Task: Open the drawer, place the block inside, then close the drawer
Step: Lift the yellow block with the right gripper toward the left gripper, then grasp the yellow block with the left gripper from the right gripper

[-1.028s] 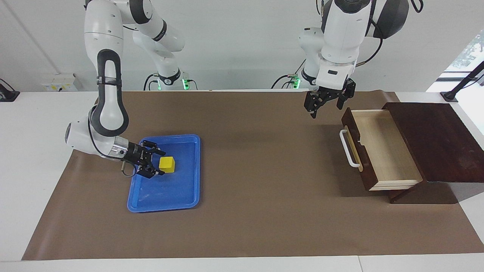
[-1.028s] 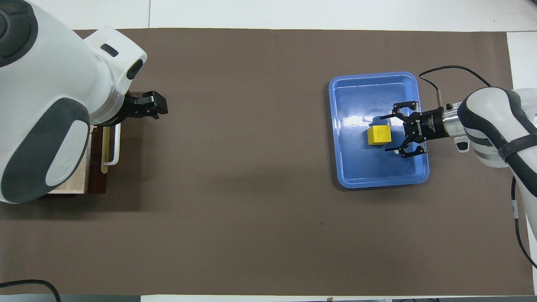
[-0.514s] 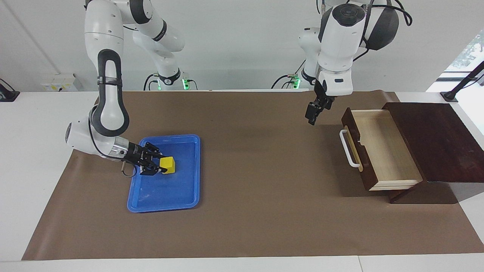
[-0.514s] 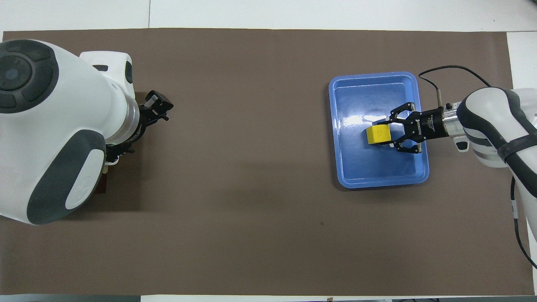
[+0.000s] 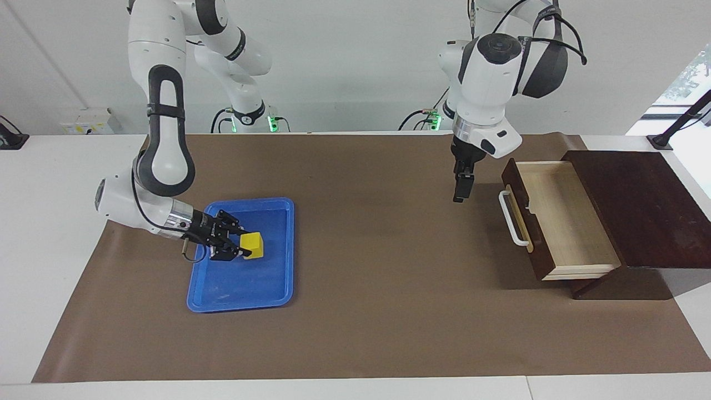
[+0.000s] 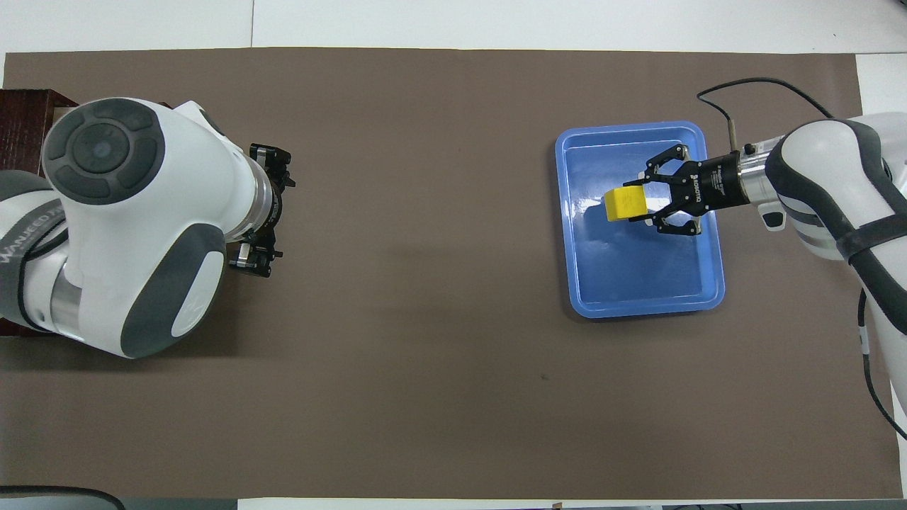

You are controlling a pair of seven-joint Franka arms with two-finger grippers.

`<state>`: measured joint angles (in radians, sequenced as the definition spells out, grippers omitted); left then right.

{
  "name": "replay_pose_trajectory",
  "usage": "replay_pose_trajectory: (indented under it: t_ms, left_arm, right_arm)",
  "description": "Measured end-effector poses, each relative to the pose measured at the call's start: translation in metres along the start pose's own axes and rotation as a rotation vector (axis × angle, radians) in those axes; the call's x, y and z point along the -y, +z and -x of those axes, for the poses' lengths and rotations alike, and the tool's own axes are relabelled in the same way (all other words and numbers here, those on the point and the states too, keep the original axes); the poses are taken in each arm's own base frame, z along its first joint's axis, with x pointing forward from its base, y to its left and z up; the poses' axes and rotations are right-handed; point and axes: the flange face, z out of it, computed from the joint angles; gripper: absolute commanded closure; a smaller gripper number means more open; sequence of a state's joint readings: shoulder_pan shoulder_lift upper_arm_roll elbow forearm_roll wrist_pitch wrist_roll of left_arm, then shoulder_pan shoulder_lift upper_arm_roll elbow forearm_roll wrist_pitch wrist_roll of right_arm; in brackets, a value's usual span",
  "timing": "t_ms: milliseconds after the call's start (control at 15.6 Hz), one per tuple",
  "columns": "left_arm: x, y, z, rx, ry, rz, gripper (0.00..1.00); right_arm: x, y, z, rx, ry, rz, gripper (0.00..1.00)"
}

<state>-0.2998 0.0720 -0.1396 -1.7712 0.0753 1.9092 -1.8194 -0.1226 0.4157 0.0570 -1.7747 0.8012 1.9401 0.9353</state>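
Observation:
The yellow block is between the fingers of my right gripper, which is shut on it low over the blue tray. In the overhead view the block and right gripper are over the tray's half farther from the robots. The dark wooden drawer stands pulled open, its pale inside bare, white handle facing the table's middle. My left gripper hangs over the mat just in front of the drawer, apart from the handle. In the overhead view the left arm hides the drawer.
The dark wooden box sits at the left arm's end of the brown mat; one corner shows in the overhead view. Bare mat lies between tray and drawer.
My right gripper has shut on the block and carried it slightly farther from the robots inside the tray. My left wrist has turned and the gripper has dropped lower in front of the drawer.

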Motion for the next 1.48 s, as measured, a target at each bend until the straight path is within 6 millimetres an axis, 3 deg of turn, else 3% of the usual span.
replay_pose_trajectory:
  t_ms: [128,321,514,706,835,1028,1413,1477]
  left_arm:
    - [-0.009,0.008,0.009,0.006,-0.092,-0.004,0.0]
    - [-0.026,0.012,0.029,0.021,-0.184,0.003,0.0]
    - [-0.036,0.019,0.063,0.04,-0.238,0.004,0.0]
    - [-0.042,0.023,0.086,0.085,-0.283,0.032,0.0]
    - [-0.036,0.034,0.113,0.087,-0.27,0.02,0.0]
    - [-0.034,0.052,0.144,0.107,-0.278,0.031,0.0]
    - [-0.036,0.063,0.15,0.129,-0.332,0.054,0.0]
    - [-0.036,0.063,0.151,0.131,-0.336,0.055,0.06]
  right_arm:
    - [0.02,0.004,0.044,-0.006,0.003,0.012,1.0]
    - [0.04,0.035,0.124,-0.009,0.028,0.041,1.0]
    - [0.043,0.08,0.196,-0.02,0.038,0.061,1.0]
    - [0.035,0.123,0.248,-0.034,0.044,0.062,1.0]
    - [0.03,0.138,0.267,-0.04,0.057,0.061,1.0]
    - [0.029,0.144,0.274,-0.043,0.075,0.051,1.0]
    - [0.03,0.143,0.273,-0.044,0.079,0.046,1.0]
    - [0.03,0.143,0.273,-0.044,0.079,0.046,1.0]
